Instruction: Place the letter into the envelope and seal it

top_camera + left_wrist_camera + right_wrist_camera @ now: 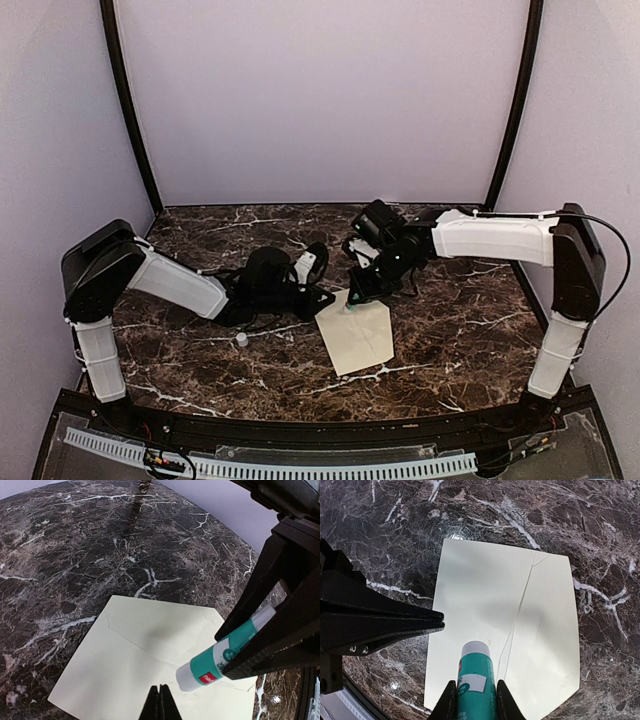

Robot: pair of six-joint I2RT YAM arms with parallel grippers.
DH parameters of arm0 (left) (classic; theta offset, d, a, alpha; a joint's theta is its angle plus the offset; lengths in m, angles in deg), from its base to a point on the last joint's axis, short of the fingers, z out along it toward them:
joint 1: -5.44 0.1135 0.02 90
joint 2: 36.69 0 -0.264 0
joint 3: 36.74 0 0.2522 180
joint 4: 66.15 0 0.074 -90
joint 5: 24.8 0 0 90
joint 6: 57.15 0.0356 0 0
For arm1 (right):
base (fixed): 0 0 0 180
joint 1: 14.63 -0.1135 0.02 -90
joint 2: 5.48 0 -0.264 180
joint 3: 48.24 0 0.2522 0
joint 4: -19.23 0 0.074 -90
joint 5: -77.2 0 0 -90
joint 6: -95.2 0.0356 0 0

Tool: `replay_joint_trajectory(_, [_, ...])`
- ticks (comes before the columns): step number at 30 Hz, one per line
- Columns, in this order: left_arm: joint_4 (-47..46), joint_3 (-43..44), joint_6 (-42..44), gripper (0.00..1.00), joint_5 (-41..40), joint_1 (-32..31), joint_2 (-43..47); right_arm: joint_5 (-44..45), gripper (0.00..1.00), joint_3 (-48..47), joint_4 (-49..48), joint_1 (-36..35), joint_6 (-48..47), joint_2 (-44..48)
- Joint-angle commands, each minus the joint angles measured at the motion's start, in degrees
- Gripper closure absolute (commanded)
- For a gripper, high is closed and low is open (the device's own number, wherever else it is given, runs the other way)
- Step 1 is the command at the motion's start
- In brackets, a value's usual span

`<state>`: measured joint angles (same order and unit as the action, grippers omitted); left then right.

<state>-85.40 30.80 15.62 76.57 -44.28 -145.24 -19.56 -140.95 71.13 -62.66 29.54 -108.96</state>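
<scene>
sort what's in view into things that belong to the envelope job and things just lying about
Part of the job:
- envelope, flat on the table
- glue stick, held in the right end effector
- left end effector, shut, at the envelope's edge
- letter: not in sight

Lying about:
- small white cap, alone on the table

From high behind, down onto the whole tabletop (200,350); close at each wrist, sharing the envelope (135,670) and glue stick (220,660).

glue stick (225,655), red and white labels, print unreadable
</scene>
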Motion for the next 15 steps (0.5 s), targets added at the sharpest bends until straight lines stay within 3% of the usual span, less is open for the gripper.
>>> replay_joint_trajectory(1, [0.97,1.85,-4.39,1.0,1.75,0.26,-1.34,3.3,1.0,-2.8,0.76,-1.09,-0.16,-3.21])
replay_joint_trajectory(15, [4.32,7.45,-5.31,1.0,0.88,0.23,-10.61,4.4,1.0,-1.62,0.02,-2.13,-0.78,-7.69])
